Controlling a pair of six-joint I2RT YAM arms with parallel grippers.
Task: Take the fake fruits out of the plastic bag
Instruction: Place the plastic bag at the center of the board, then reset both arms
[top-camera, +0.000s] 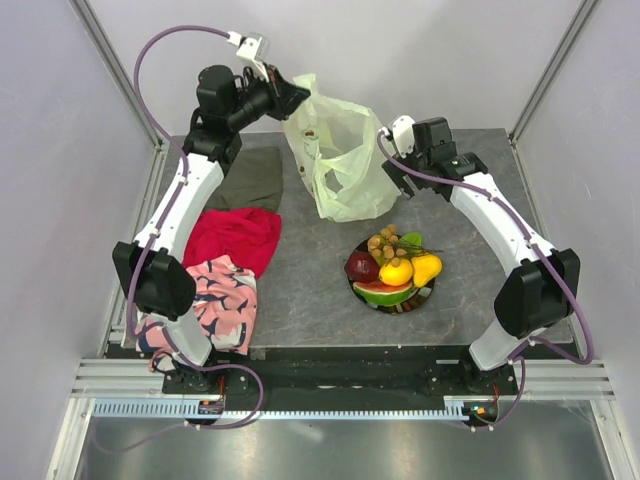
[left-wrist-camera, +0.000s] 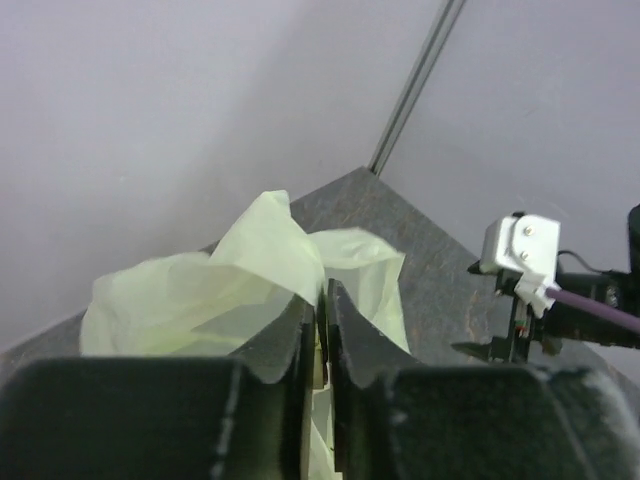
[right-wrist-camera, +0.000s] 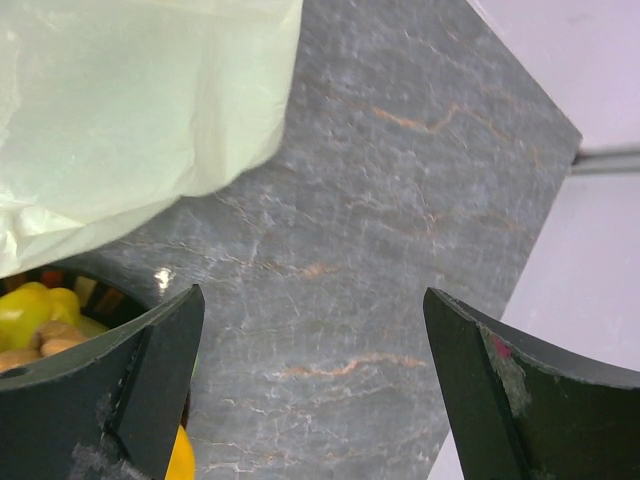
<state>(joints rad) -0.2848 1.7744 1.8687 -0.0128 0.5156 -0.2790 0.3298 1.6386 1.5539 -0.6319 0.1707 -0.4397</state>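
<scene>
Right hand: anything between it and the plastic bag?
Nothing visible. The open right hand sits just beside the plastic bag, with only table surface between them. The left hand pinches the bag's top.

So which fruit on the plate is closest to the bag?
The brownish grape bunch, at the plate's far edge, right by the bag; the other fruits lie farther from it.

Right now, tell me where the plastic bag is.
In the top view the plastic bag is at the far centre, its top corner pinched in the left tool. The pile of fake fruits sits just nearer, slightly to the right.
</scene>
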